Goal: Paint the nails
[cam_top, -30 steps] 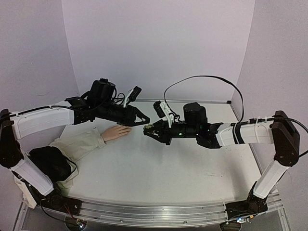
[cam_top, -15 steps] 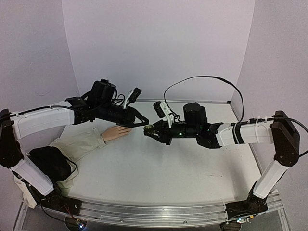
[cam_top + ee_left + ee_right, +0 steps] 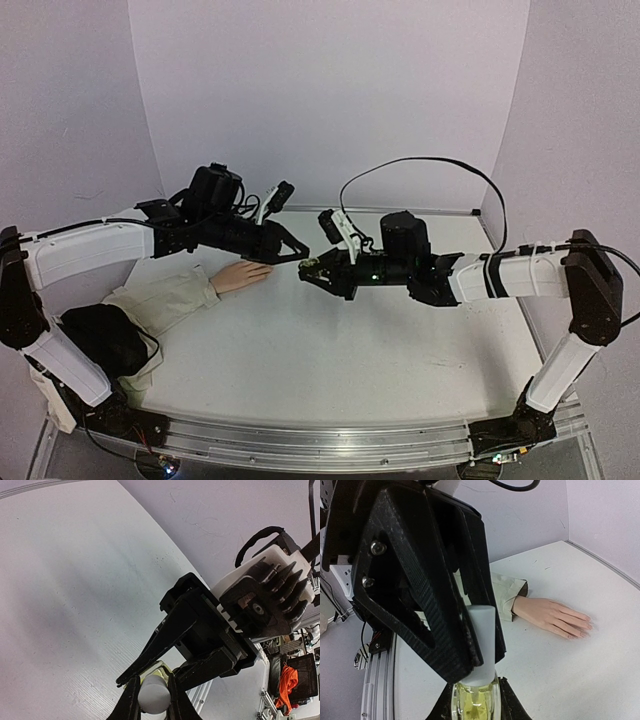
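Observation:
A pale peach mannequin hand (image 3: 243,275) with a beige sleeve (image 3: 165,300) lies flat on the white table at the left. In the right wrist view the hand (image 3: 552,616) shows its small fingertip nails (image 3: 585,629). My right gripper (image 3: 312,268) is shut on a small yellowish-green bottle (image 3: 472,702), held just right of the hand's fingertips. My left gripper (image 3: 298,256) meets it from the left and is shut on the bottle's white cap (image 3: 154,695). The cap (image 3: 482,635) sits on the bottle between the left fingers (image 3: 420,580).
A black bundle (image 3: 105,340) lies on the sleeve's near end at the left. An aluminium rail (image 3: 300,445) runs along the near table edge. A black cable (image 3: 420,165) arcs above the right arm. Pale walls close the back and sides.

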